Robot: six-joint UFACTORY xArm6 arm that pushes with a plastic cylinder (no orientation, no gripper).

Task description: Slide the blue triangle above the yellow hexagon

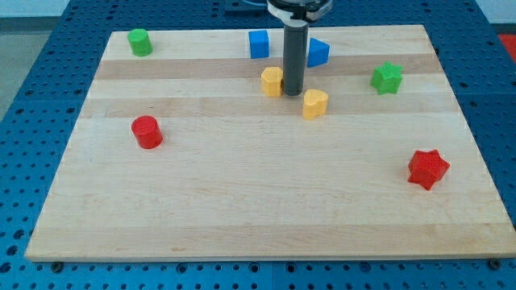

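The blue triangle (318,52) lies near the view's top, just right of the rod. The yellow hexagon (272,81) lies below and to the left of it. My tip (293,89) rests on the board right beside the hexagon's right side, below and left of the blue triangle. The rod is just left of the triangle's left edge. A yellow heart-shaped block (314,104) lies just below and right of my tip. A blue cube (258,44) lies above the hexagon.
A green cylinder (140,42) sits at the top left, a red cylinder (147,132) at the left, a green star (387,77) at the right and a red star (427,168) at the lower right. The wooden board (242,201) rests on a blue pegboard table.
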